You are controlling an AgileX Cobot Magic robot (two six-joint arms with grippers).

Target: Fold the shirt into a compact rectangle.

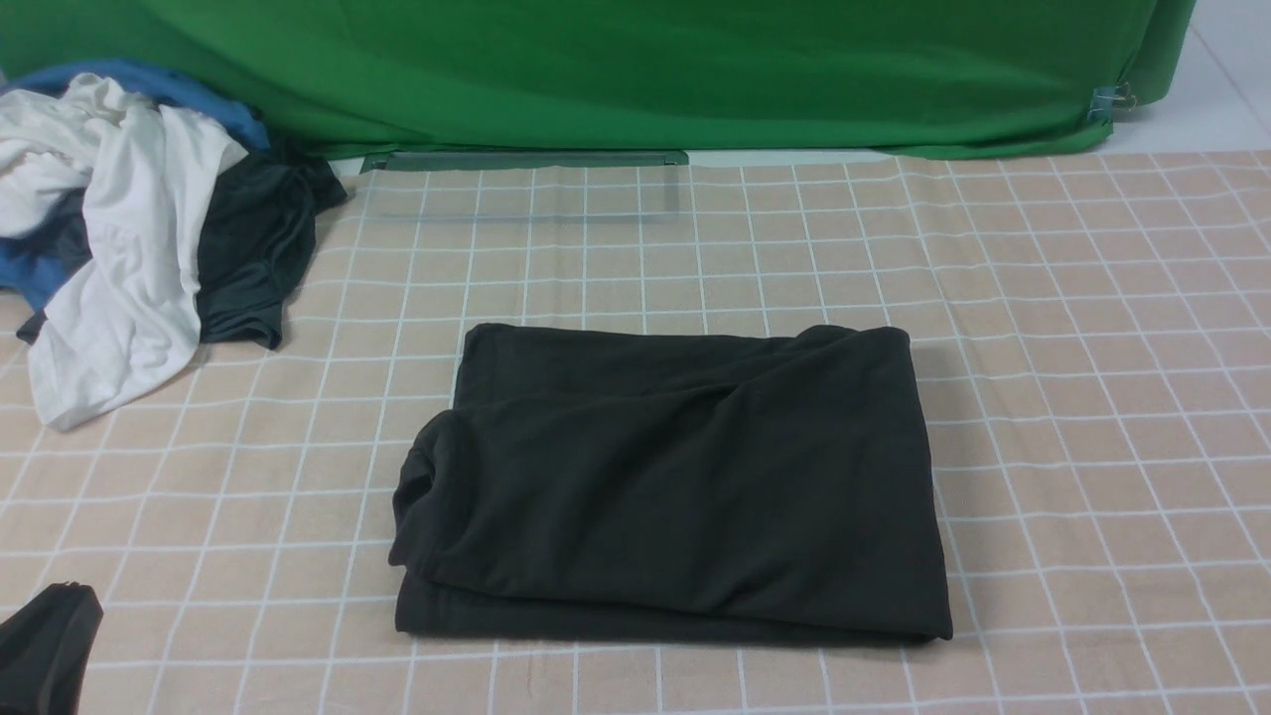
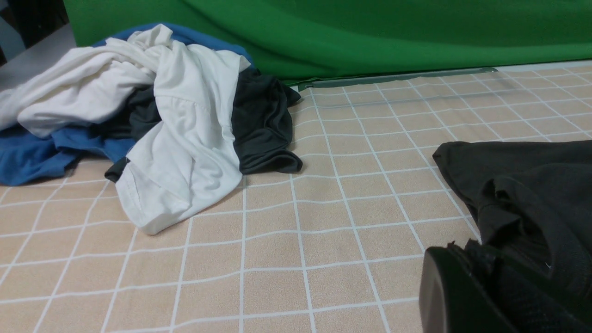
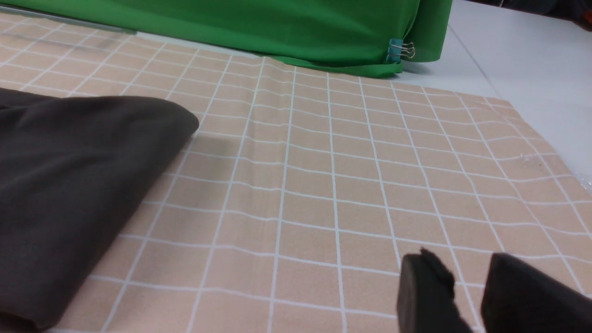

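On the checked beige tablecloth [image 1: 1092, 328], going from left to right, the heap of white, blue and dark grey-teal clothes [image 1: 129, 228] is lying at the far left corner. Near the front left edge the black left gripper [image 1: 45, 645] is sitting with its jaws pressed together, gripping nothing and apart from the large black folded cotton shirt [image 1: 685, 477]. That shirt is resting at the middle as a rough rectangle, its long axis running left to right, its rumpled end pointing left. Beyond its right side the black right gripper [image 3: 467, 296] is hovering with fingers partly apart, empty, over bare cloth.
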